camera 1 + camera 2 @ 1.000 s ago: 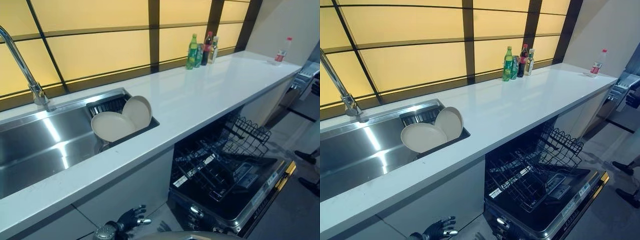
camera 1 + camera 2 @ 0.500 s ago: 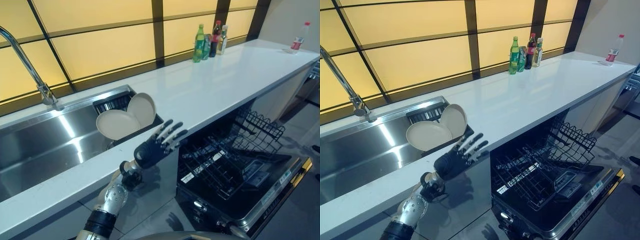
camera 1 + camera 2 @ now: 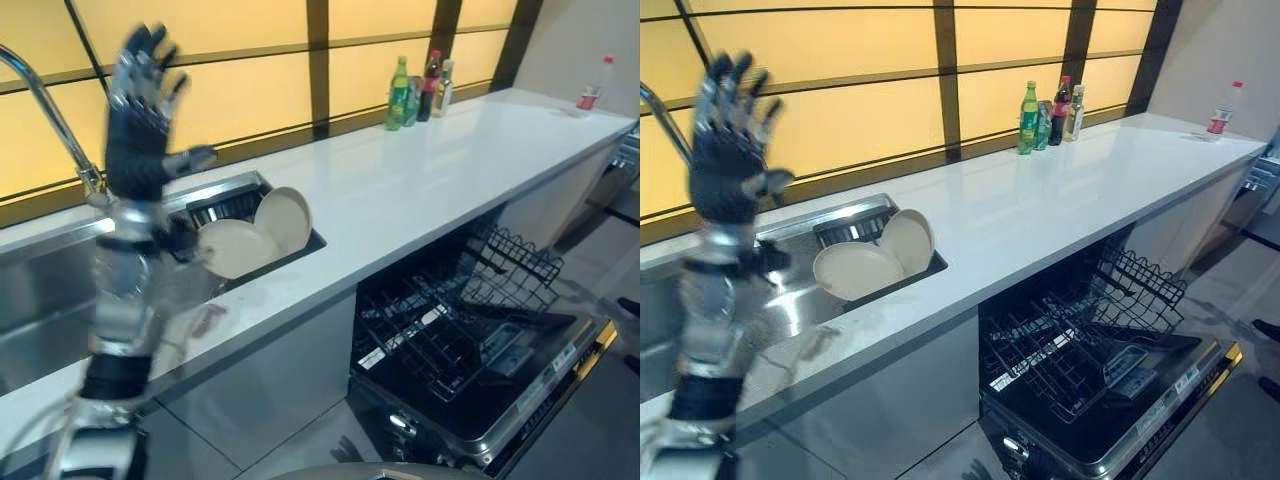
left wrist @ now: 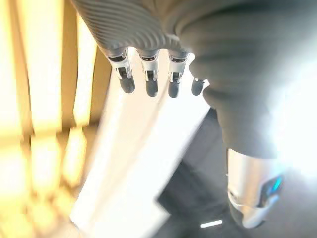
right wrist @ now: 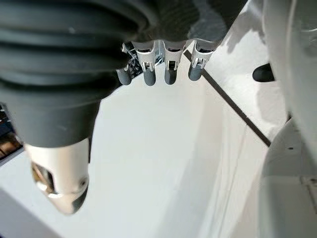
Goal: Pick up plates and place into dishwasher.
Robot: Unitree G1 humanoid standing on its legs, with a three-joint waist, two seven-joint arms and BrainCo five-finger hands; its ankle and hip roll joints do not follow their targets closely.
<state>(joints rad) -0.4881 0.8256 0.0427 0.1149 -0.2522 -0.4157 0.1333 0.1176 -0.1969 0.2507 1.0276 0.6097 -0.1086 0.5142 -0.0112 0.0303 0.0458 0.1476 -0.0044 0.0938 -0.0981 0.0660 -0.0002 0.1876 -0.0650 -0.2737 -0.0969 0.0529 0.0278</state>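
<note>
2 round cream plates (image 3: 252, 235) lean together at the right end of the stainless steel sink (image 3: 40, 290), one flatter in front, one more upright behind. The left hand (image 3: 140, 120) is raised high above the sink beside the curved chrome tap (image 3: 45, 110), fingers spread straight, holding nothing. The right hand (image 5: 74, 64) shows fingers straight too, empty. The open dishwasher's black wire rack (image 3: 450, 320) sits pulled out below the white countertop (image 3: 420, 170).
</note>
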